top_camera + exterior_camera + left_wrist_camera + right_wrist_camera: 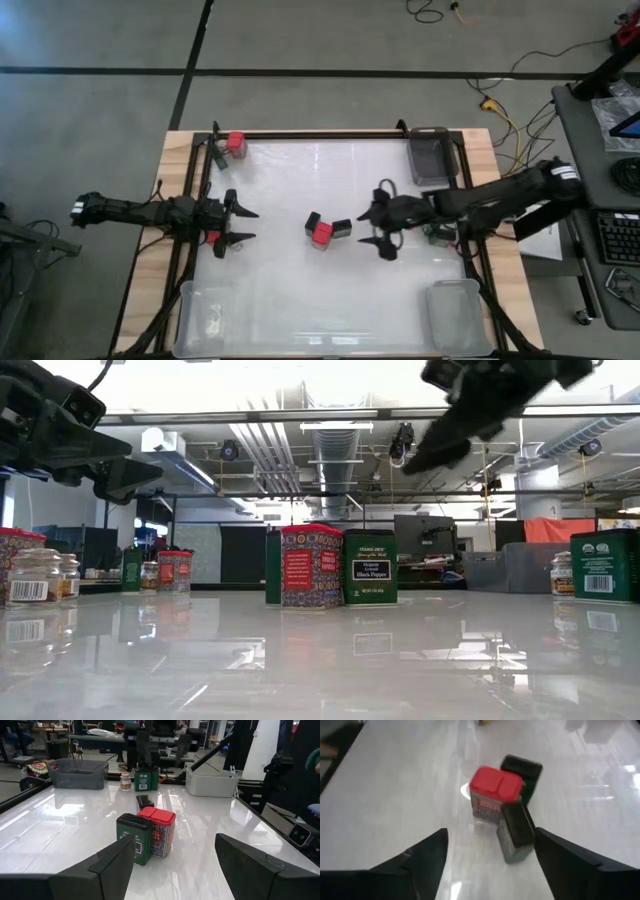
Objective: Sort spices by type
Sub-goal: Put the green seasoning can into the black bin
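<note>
Mid-tabletop (300, 270): a red-topped jar (321, 234) stands touching two black jars (341, 228), upright. Right gripper (384, 230) hovers just beside them, fingers apart, empty. Left gripper (243, 226) waits near the left edge, fingers apart, empty.

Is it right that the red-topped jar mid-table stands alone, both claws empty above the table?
Not alone. In the right wrist view the red-topped jar stands with two black tins close against it. Both the left claw and right claw are empty above the table.
</note>
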`<state>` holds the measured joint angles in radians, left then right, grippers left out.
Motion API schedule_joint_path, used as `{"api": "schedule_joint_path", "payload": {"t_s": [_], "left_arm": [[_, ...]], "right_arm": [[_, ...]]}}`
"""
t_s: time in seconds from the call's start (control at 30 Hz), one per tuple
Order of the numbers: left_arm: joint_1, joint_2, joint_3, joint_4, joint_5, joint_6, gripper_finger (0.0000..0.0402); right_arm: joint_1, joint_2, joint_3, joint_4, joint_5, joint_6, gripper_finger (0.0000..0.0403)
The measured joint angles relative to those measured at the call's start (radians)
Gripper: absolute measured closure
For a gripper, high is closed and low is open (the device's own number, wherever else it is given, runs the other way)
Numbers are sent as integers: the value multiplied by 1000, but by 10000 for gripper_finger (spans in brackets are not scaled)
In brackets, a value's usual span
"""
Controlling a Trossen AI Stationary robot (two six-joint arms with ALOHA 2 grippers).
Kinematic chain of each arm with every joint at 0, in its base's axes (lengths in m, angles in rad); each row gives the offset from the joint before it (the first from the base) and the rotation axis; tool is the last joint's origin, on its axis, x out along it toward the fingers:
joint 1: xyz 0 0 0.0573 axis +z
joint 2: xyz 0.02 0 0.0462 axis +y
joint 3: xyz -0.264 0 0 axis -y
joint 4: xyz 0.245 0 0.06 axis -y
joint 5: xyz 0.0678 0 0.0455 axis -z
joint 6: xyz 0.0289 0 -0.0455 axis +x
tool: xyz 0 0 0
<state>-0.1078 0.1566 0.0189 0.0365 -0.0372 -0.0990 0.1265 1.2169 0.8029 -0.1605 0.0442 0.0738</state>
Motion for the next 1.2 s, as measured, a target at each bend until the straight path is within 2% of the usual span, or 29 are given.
{"api": "schedule_joint_path", "payload": {"t_s": [0.27, 0.53, 0.63, 0.8, 1.0, 1.2], "left_arm": [[0, 0, 0, 0, 0, 0, 143], [0, 0, 0, 0, 0, 0, 143], [0, 0, 0, 0, 0, 0, 143], [0, 0, 0, 0, 0, 0, 143], [0, 0, 0, 0, 0, 0, 143], [0, 0, 0, 0, 0, 0, 143]], "right_arm": [[-54, 222, 207, -175, -1, -163, 81], [-110, 397, 350, -296, -3, -281, 96], [-125, 447, 411, -363, -40, -295, 102], [-132, 495, 451, -419, -121, -301, 108], [-132, 506, 454, -410, -123, -230, 122], [-132, 506, 458, -408, -123, -179, 157]]}}
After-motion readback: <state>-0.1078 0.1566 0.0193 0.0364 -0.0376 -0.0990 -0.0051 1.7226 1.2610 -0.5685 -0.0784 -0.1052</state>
